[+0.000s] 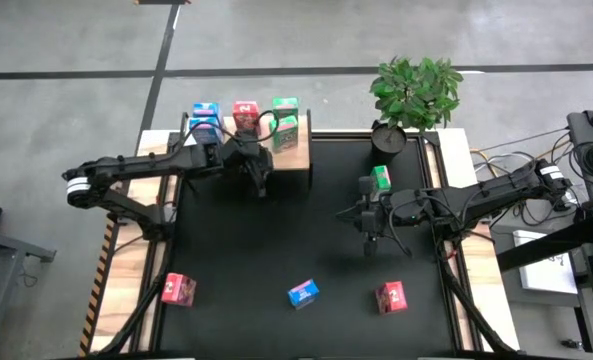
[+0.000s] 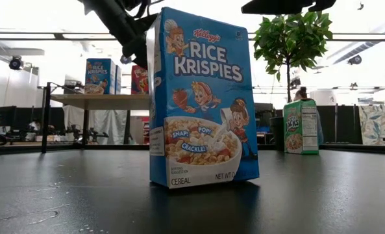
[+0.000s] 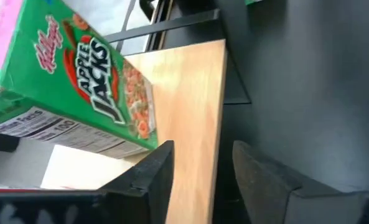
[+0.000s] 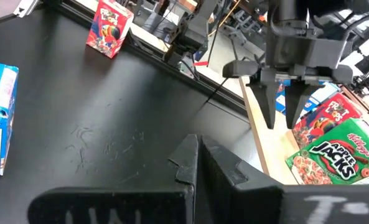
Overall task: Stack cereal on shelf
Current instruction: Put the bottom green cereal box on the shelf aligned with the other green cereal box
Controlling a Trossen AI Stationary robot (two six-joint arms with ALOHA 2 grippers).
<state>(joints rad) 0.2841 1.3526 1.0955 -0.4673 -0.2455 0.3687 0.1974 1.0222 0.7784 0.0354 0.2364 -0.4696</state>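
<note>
**Left hand open over the shelf edge, five boxes up, four on the bench**

The left hand (image 1: 260, 181) hangs at the near edge of the pale wooden shelf (image 1: 298, 160), its fingers (image 3: 150, 177) parted and holding nothing — a green Apple Jacks box (image 3: 78, 74) lies on the board just beside them. On the shelf stand blue boxes (image 1: 205, 118), a red box (image 1: 245, 117) and green boxes (image 1: 285, 118), side by side in a row. The right hand (image 1: 368, 238) hovers above the black bench (image 1: 276, 240) towards its right side, fingers pressed together and empty. Just beyond it a green box (image 1: 380, 178) stands upright near the potted plant (image 1: 414, 92). Along the near edge stand a red box (image 1: 179, 290), a blue Rice Krispies box (image 1: 303, 293) and another red box (image 1: 391, 296) — well apart from each other.
</note>
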